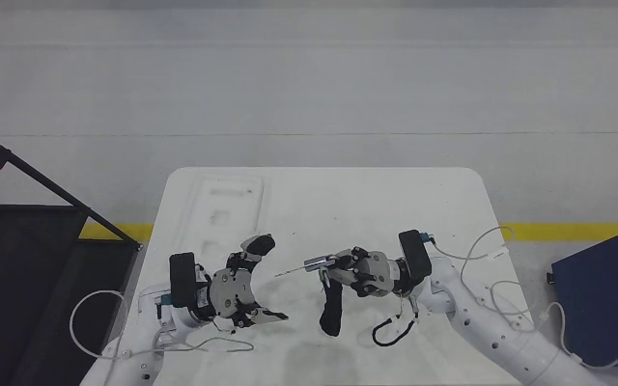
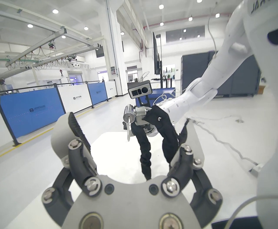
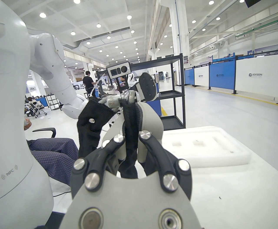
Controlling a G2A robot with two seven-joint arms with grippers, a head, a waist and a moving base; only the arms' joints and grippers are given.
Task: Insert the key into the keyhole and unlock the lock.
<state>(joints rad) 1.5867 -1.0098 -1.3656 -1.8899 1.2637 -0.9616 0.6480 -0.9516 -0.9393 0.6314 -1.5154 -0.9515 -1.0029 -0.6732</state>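
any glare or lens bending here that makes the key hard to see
top view: even light, white table nearly merges with the pale floor, yet the key shows as a thin line jutting from the lock; left wrist view: lines bow near the edges, ceiling lamps flare, key visible beyond the open left gripper; right wrist view: same bowing, right gripper shut on the lock

In the foreground the left gripper [image 2: 129,126] has its ribbed fingers [image 2: 76,130] spread wide, nothing between them; beyond it, above the white table [image 2: 104,147], the right gripper [image 2: 142,118] clamps a silver lock [image 2: 128,111]; a key [image 2: 129,124] sits in the keyhole; a black sleeved cable [image 2: 145,151] hangs beneath.
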